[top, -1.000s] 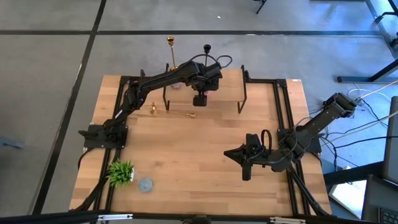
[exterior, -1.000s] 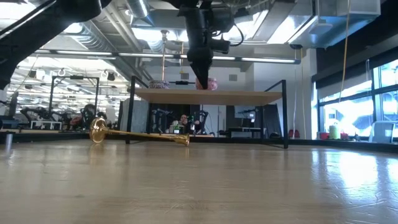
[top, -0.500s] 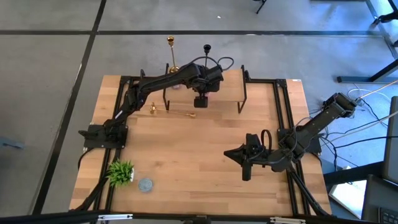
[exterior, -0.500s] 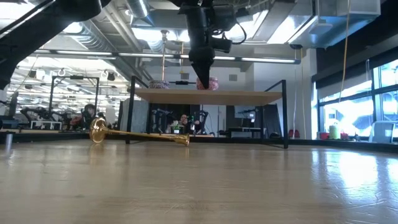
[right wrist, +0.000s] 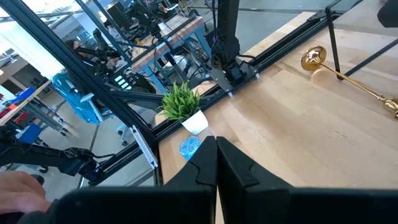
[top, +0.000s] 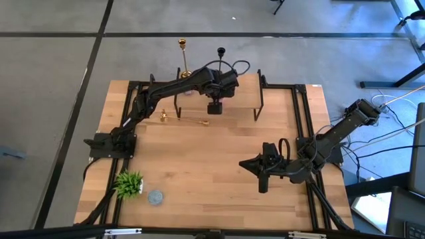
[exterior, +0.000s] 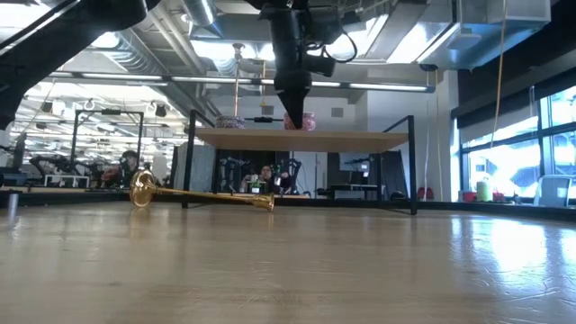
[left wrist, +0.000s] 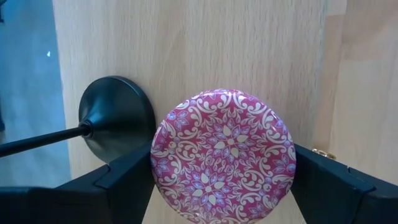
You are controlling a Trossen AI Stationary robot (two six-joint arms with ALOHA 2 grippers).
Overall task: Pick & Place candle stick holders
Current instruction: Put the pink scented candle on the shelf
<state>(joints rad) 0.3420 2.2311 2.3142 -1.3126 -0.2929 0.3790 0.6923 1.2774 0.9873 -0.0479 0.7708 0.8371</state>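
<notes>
Now, line by line:

Lying gold candlestick [top: 184, 120]: flat on the counter [top: 199, 172], just in front of the shelf [top: 242, 93]. Its long axis runs nearly level across the counter. The round base points toward the left arm's side and the small cup end toward the right.

Look of it: shiny gold, with a thin straight stem, a flat disc base standing on edge and a knobby cup.

Upright gold candlestick [top: 184, 60]: stands on the shelf near its far left corner, axis vertical, cup on top. It has the same bright gold finish and slim stem.

Black candlestick [top: 221, 56]: stands upright on the shelf to the right of the gold one, cup up. It is matte black, and the left wrist view shows its round flat base beside a pink patterned disc [left wrist: 222, 155].

Left gripper [exterior: 292, 117]: points down over the shelf near the black candlestick. Its fingers [left wrist: 124, 180] stand wide apart, with the pink disc showing between them. Whether they touch it I cannot tell, and no candlestick is held.

Right gripper [top: 263, 179]: high over the right part of the counter, well apart from the shelf, with its fingers pressed together on nothing.

Also there: a small green plant [top: 129, 182] and a blue disc [top: 155, 197] near the counter's front left corner.
</notes>
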